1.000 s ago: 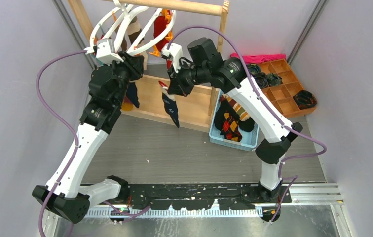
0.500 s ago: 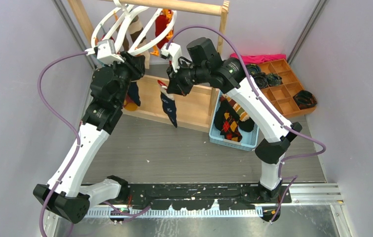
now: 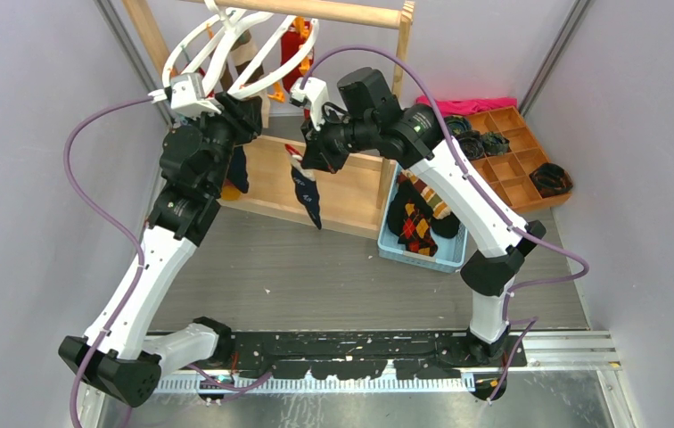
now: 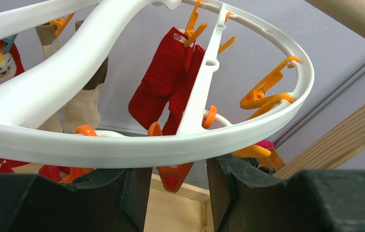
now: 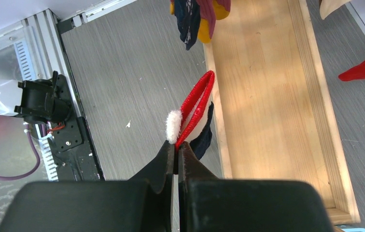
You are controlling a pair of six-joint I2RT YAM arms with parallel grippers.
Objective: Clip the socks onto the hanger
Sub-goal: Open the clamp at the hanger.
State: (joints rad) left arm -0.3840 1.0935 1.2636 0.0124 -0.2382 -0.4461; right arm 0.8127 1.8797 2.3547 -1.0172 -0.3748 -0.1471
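Observation:
A white round hanger [image 3: 226, 53] with orange clips hangs from the wooden rail [image 3: 333, 11]. Red socks [image 4: 166, 82] and a beige sock [image 4: 81, 106] are clipped to it. My left gripper [image 3: 242, 105] is up against the hanger's near rim [image 4: 171, 145]. It is open, with an orange clip [image 4: 175, 176] hanging between its fingers, and I cannot tell whether they touch it. My right gripper [image 3: 308, 152] is shut on the red cuff [image 5: 197, 99] of a navy sock [image 3: 307, 192], which dangles beside the hanger above the wooden base.
The rack's wooden base board [image 3: 351, 192] lies under the hanger. A blue basket [image 3: 387, 247] of patterned socks stands to its right. Behind that are an orange divided tray [image 3: 512, 156] with rolled socks and a pink cloth [image 3: 467, 104]. Walls close both sides.
My left gripper has stayed in place at the hanger's rim. The right gripper and its sock have stayed still too.

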